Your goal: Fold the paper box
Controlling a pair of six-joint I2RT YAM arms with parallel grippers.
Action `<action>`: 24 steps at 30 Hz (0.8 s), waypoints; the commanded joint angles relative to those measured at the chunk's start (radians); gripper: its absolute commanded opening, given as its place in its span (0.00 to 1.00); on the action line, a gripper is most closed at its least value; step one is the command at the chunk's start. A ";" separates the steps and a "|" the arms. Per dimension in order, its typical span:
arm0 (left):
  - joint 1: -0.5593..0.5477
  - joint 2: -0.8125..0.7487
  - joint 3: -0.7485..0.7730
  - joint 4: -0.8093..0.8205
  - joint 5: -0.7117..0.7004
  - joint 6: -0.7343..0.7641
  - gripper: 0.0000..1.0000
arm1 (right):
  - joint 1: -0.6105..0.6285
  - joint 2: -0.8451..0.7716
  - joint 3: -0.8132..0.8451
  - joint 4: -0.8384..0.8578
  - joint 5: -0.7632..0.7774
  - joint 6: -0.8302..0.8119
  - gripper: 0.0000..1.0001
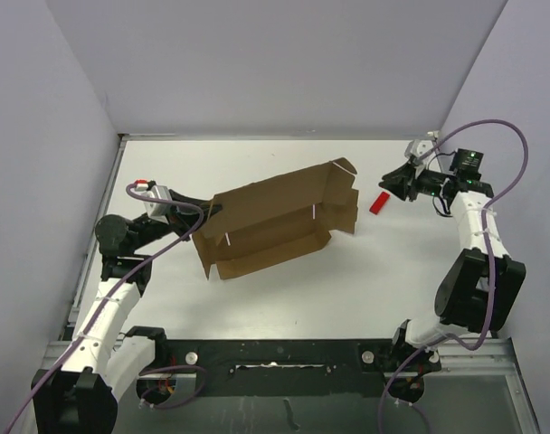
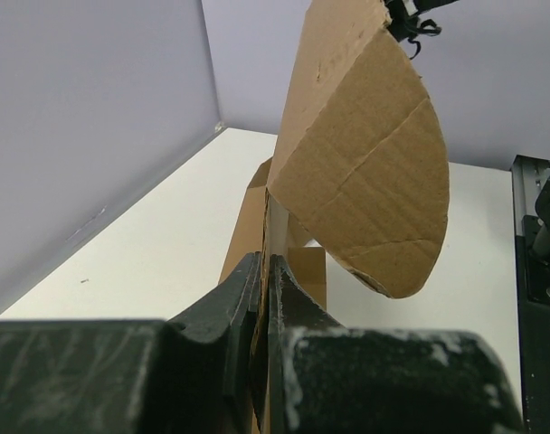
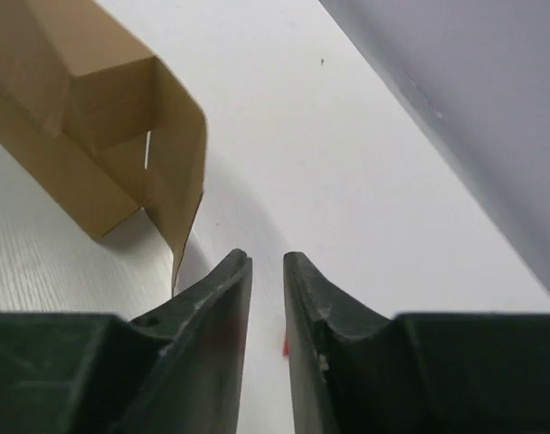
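Note:
The paper box (image 1: 275,217), brown corrugated cardboard half folded with walls and flaps raised, is held up in the air over mid-table. My left gripper (image 1: 205,212) is shut on its left edge; in the left wrist view the fingers (image 2: 264,262) pinch a thin cardboard panel, and a rounded flap (image 2: 365,172) curves up beyond them. My right gripper (image 1: 390,183) hovers right of the box, apart from it. In the right wrist view that gripper (image 3: 267,259) stands open with a narrow gap and nothing between the fingers. The box's right flap (image 3: 85,117) shows at upper left there.
A small red block (image 1: 378,202) lies on the table just below the right gripper; only a red sliver of the block (image 3: 285,344) shows between the fingers. Grey walls (image 1: 284,63) enclose the white table (image 1: 257,158) on three sides.

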 commanded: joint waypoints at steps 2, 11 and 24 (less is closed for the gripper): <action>0.001 -0.019 -0.007 0.011 0.027 -0.022 0.00 | 0.123 0.127 0.050 0.332 0.271 0.396 0.05; 0.004 -0.040 -0.019 0.022 0.004 -0.062 0.00 | 0.217 0.234 -0.062 0.519 0.090 0.478 0.00; 0.006 -0.053 -0.060 0.069 -0.041 -0.094 0.00 | 0.245 0.076 -0.300 0.616 -0.090 0.387 0.43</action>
